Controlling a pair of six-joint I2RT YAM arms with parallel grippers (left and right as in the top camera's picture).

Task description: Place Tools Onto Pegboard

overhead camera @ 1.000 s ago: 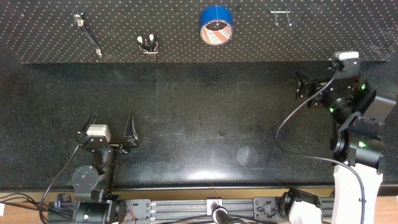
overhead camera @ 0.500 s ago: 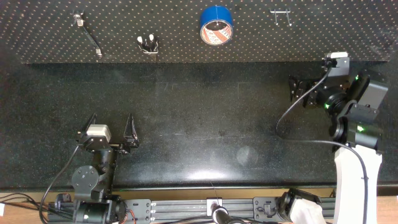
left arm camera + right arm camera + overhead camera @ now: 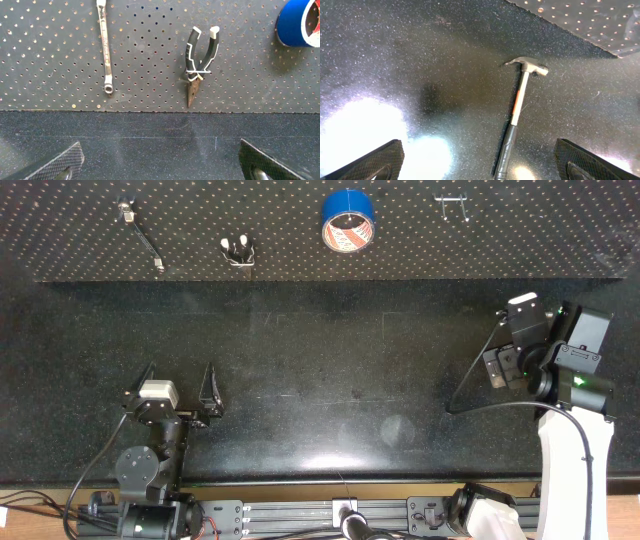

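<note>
- Wrench (image 3: 105, 47) hangs upright at the left of the pegboard (image 3: 280, 230), and the pliers (image 3: 200, 60) hang beside it with their nose down.
- Left gripper (image 3: 178, 385) is held high over the table (image 3: 320, 380) facing those two tools, its fingers spread wide with nothing between them.
- Tape (image 3: 348, 221) sits on the board near the middle. Its core carries a red-and-white label, but the print is too small to read.
- A two-prong hook (image 3: 453, 205) stands bare at the board's right (by my judgement, the likely home for the last tool).
- Hammer (image 3: 517, 115) lies flat on the table at the right, just short of the board's lower edge.
- Its long axis runs from the right gripper (image 3: 477, 150) toward the board at a slight slant. The head is at the far end and the dark grip is at the near end.
- The right gripper hovers above the grip end with its fingers released and holding nothing. The handle's tail lies under the gap, off-centre toward one finger.
- The right arm is plainly the nearer one, since the left stands well apart across the table.
- The coming grasp probably calls for a small sideways shift and a descent, with the fingers closing across the handle.
- The hammer's shaft shows an orange stripe and no writing I can make out.
</note>
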